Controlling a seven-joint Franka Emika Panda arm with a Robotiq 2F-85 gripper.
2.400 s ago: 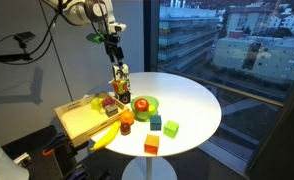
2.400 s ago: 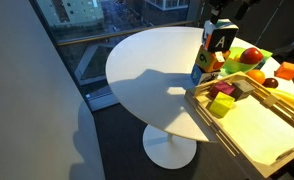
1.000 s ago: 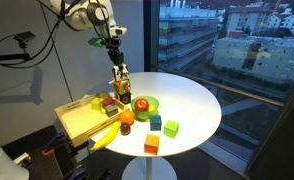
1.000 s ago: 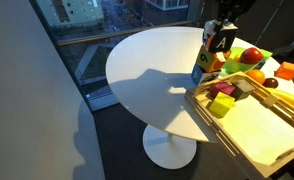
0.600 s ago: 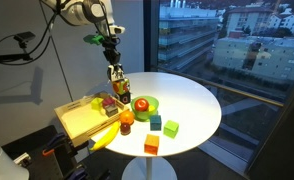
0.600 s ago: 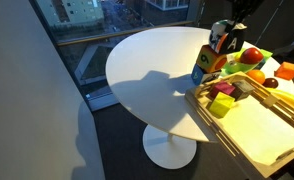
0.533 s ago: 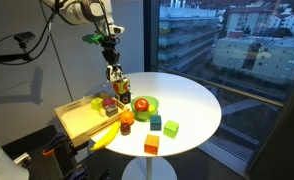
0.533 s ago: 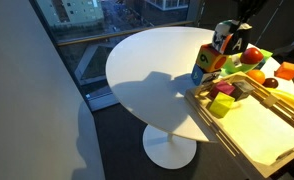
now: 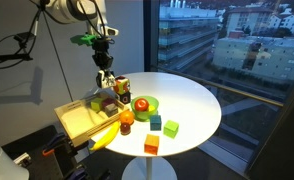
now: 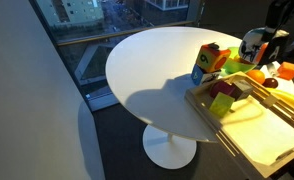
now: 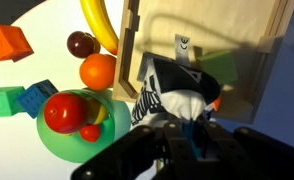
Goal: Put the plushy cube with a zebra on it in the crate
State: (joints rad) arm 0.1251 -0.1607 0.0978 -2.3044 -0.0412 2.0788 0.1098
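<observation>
Seemingly soft and light, the plushy cube with a zebra [image 11: 167, 95] is being pinched by its sides in the clenched gripper [image 11: 184, 126] over the far right rim of the crate [image 9: 75, 120].

No word or brand can be read. Near the claw [image 10: 257, 46], the cube under the orange one has a pale letter on its blue face.

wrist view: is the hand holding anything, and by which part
The hand holds the plushy zebra cube, pinching its soft upper end, the part nearest the wrist camera. The rest hangs free by the edge of the crate.
</observation>
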